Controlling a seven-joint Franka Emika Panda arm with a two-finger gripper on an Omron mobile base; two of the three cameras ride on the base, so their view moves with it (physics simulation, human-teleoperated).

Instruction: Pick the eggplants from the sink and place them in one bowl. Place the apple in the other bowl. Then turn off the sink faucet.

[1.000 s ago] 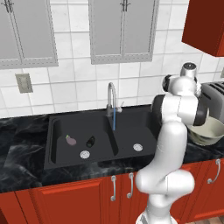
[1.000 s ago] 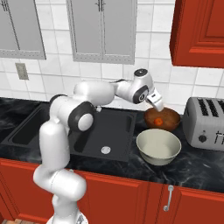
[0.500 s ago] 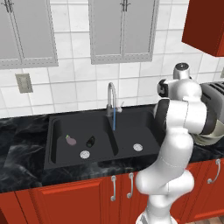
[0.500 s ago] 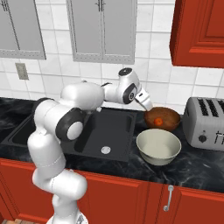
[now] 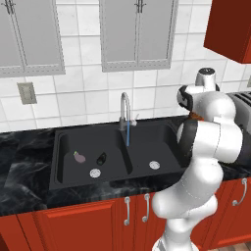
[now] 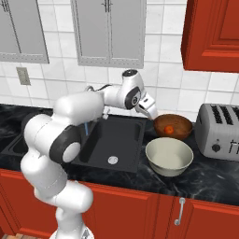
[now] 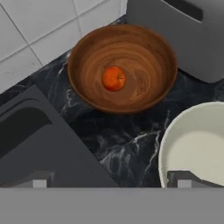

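Gripper (image 6: 150,112) released and empty beside the reddish-brown bowl (image 7: 122,68), apple (image 7: 113,78) in it; both eggplants, pale purple (image 5: 79,157) and near-black (image 5: 101,158), lie in the left sink basin (image 5: 66,147) — likely light, smooth, slippery, so pinch across mid-body.

My left base camera sits behind the arm, looking forward and down across the black double sink (image 5: 112,147) toward the tiled wall. My right base camera looks from the other side, over the same sink (image 6: 116,140) and along the desk (image 6: 214,175) to the toaster (image 6: 218,132). My hand camera looks down from close above the reddish-brown bowl (image 7: 144,52), which the right base view shares (image 6: 179,122).
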